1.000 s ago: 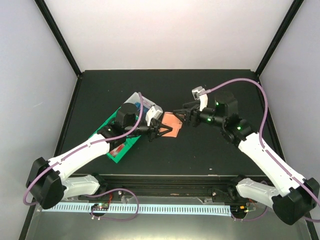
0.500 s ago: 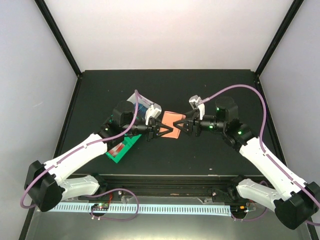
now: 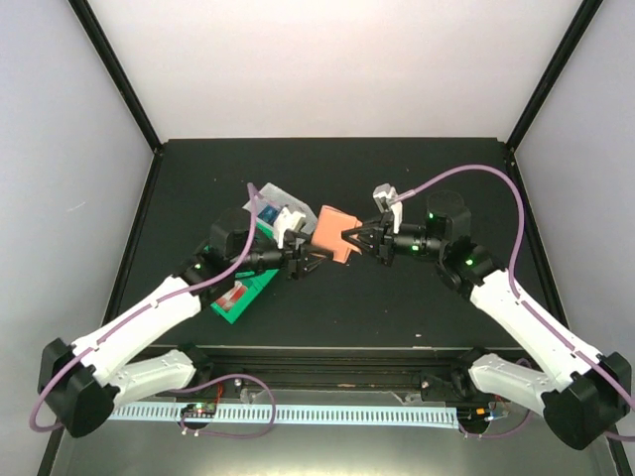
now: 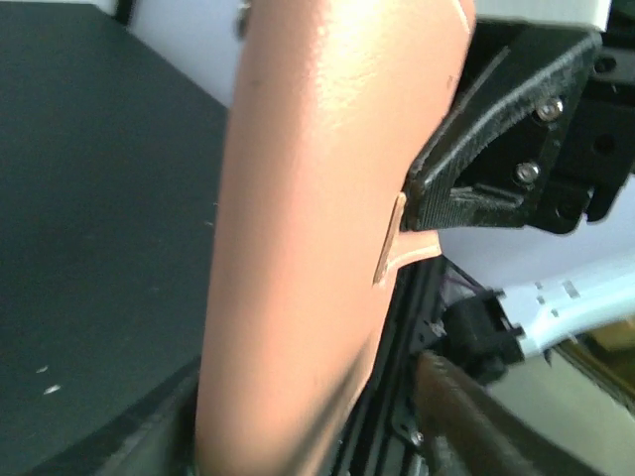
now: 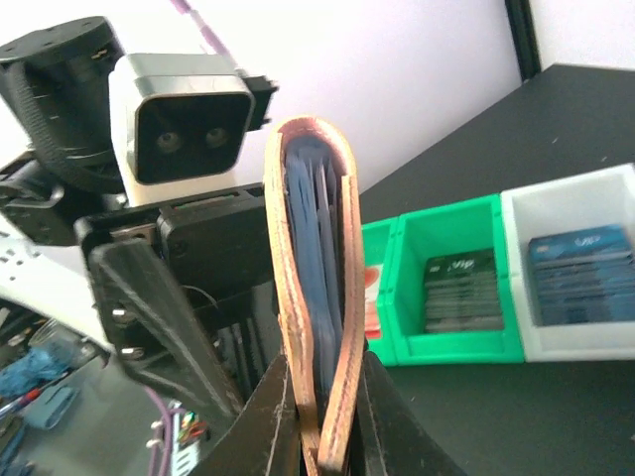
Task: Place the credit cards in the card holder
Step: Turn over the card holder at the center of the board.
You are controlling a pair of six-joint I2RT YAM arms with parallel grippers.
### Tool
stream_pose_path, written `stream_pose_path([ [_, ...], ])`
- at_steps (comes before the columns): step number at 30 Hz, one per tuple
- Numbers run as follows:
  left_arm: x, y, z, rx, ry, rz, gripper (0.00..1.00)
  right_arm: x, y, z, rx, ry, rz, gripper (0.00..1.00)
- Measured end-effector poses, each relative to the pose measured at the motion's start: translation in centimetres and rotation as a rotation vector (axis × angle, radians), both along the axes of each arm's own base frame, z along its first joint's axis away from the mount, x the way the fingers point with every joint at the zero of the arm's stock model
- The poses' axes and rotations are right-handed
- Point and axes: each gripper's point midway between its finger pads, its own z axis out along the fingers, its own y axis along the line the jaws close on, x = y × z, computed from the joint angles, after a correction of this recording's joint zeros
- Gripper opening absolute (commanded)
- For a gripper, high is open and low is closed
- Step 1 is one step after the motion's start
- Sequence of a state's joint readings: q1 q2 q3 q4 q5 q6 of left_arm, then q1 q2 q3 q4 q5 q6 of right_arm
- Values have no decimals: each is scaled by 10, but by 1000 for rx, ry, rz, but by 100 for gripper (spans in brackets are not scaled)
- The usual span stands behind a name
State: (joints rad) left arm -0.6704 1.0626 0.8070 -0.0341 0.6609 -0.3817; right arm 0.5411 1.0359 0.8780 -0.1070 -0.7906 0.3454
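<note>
The right gripper (image 3: pixel 345 237) pinches the salmon card holder (image 3: pixel 332 230) upright above the table, between the 2 arms. The left gripper (image 3: pixel 314 257) stands parted beside it. Credit cards (image 5: pixel 461 291) lie in the bins (image 5: pixel 446 349).

a matte black surface (image 3: pixel 397 178) lies inside a booth. the back wall (image 3: pixel 337 59) is plain white, the side walls (image 3: pixel 60 178) look pale grey. two black posts (image 3: pixel 114 74) stand at the far corners. a white slotted strip (image 3: pixel 298 414) runs along the near edge.
</note>
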Motion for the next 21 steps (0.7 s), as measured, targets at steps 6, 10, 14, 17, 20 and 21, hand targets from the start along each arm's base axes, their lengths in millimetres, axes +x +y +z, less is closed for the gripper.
stream_pose_path([
  [6, 24, 54, 6, 13, 85, 305, 83, 29, 11, -5, -11, -53, -39, 1],
  [10, 33, 93, 8, -2, 170, 504, 99, 50, 17, -10, -63, -161, -70, 1],
  [14, 36, 115, 25, -46, 219, 608, 99, 52, 18, -7, -80, -330, -54, 1],
  [17, 39, 122, 59, -112, 226, 641, 99, 36, 19, 2, -63, -532, -22, 1],
  [20, 38, 118, 90, -201, 262, 600, 99, 13, 23, 13, -37, -745, 18, 1],
  [21, 36, 114, 95, -230, 289, 569, 98, 7, 27, 18, -32, -808, 28, 1],
])
